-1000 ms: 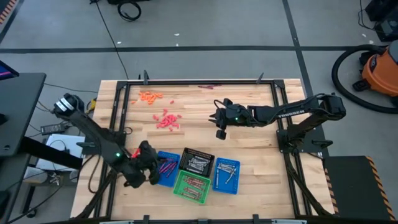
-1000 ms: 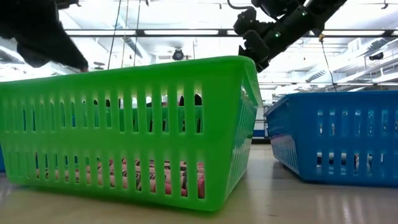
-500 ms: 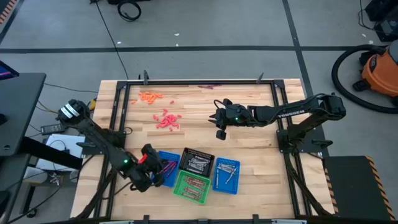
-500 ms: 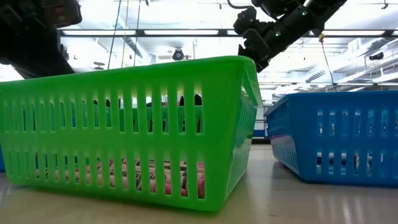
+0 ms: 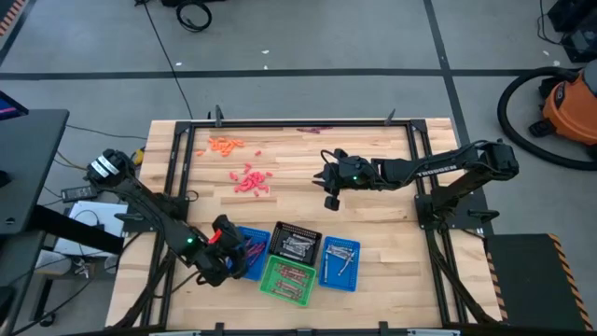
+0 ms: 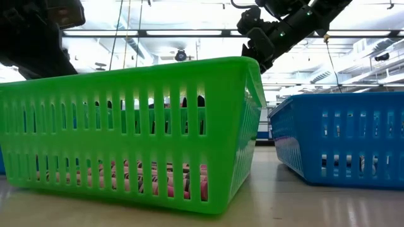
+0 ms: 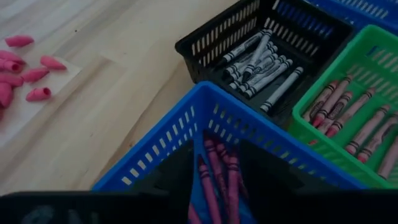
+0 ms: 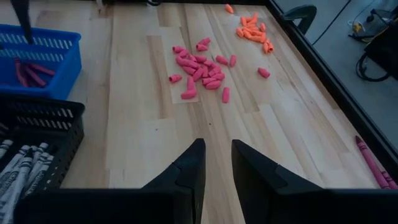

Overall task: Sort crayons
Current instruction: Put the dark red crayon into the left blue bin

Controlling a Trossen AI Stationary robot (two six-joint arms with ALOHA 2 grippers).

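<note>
Crayons, thin paper-wrapped sticks: maroon ones (image 7: 217,168) in left blue basket (image 7: 180,134) under left gripper (image 5: 227,250), fingers partly open, whether moving impossible to tell; grey (image 7: 258,62) in black basket (image 7: 217,37); reddish (image 7: 354,118) in green basket (image 7: 373,50); right gripper (image 8: 214,165) narrowly parted, empty, over bare table (image 8: 143,124).

You see two dark, slim, jointed arms; the right arm (image 5: 438,168) bears pale lettering, and each carries a small green light near its wrist.
</note>
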